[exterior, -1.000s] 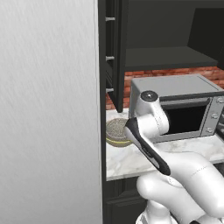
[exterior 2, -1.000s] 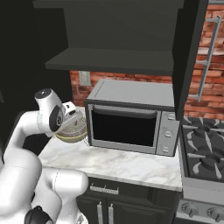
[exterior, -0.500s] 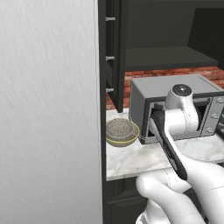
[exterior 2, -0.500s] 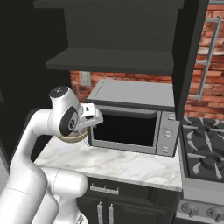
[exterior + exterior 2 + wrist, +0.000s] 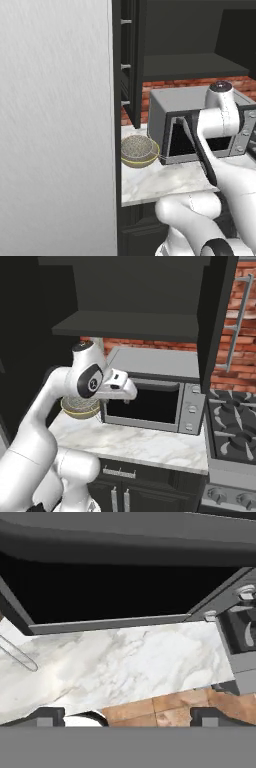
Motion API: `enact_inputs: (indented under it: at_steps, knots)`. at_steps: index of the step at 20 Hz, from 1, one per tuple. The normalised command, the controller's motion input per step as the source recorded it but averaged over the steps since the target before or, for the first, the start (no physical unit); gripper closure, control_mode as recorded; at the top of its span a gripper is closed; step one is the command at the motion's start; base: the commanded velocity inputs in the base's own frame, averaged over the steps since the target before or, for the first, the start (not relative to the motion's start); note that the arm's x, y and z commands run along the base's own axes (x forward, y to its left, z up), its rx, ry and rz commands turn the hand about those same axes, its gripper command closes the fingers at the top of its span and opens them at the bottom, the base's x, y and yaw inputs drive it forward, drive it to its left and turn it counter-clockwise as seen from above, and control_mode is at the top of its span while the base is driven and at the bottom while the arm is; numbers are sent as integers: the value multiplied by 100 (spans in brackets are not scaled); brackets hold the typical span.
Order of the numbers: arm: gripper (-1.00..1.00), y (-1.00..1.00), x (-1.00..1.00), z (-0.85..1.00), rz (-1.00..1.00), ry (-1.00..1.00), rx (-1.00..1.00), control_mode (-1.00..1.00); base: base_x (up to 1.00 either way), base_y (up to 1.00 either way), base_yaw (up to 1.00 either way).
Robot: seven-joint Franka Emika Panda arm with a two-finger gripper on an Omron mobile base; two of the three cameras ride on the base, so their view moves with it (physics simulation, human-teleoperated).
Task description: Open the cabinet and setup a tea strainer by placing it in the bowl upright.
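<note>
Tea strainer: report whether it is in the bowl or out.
In. The grey mesh tea strainer sits inside the olive bowl on the counter, its wire handle over the rim.

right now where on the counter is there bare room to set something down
The marble counter is bare along its front strip, between the microwave door and the counter's front edge, across to the stove. In the left base view it is also bare in front of the bowl. The back left corner is crowded: bowl with tea strainer against the microwave.

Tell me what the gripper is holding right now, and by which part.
Nothing. The gripper is open and empty; the tea strainer sits in the bowl on the counter.
</note>
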Motion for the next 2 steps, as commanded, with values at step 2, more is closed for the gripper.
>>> enact_inputs:
  at_steps: [2]
  knots:
    - [-100, -42, 0, -6, -26, 15, 25, -100, 0, 0, 0]
